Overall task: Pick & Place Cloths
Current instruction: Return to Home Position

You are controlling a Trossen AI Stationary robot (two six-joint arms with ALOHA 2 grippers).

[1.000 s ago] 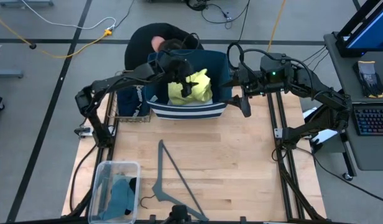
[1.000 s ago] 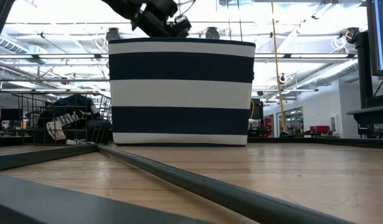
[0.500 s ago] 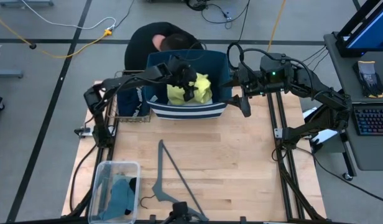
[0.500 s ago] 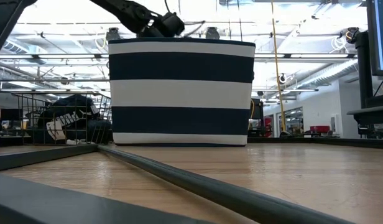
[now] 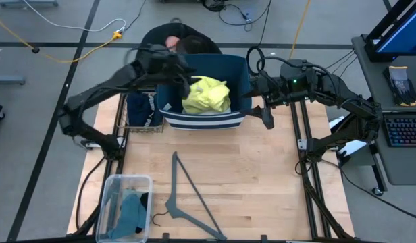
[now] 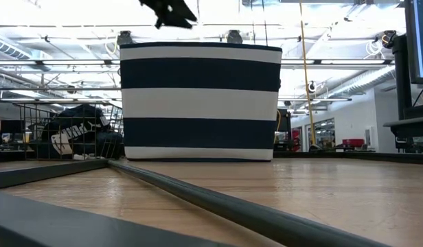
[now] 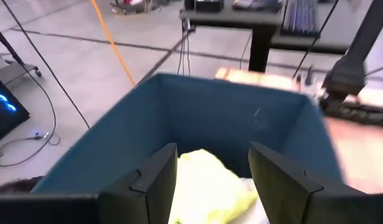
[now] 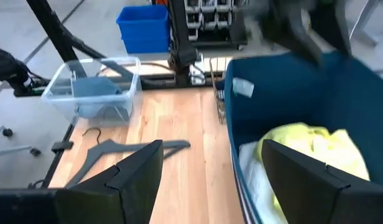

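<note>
Left hand point(image 7: 213, 155) half open over yellow cloth point(image 5: 206, 94) in bin point(image 5: 204, 121), right hand point(image 8: 213, 147) wide beside; wooden table point(image 5: 255, 182), grey floor point(image 5: 46, 81).

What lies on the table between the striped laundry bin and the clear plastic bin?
A grey clothes hanger lies flat there, touching neither bin; the high view shows it.

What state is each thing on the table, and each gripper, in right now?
Navy-and-white striped fabric bin: upright, open-topped
Yellow shirt: crumpled inside striped bin
Clear plastic bin: upright, holding teal rags
Grey plastic hanger: lying flat on table
Left gripper: open, empty, above striped bin
Right gripper: open, empty, beside striped bin
</note>
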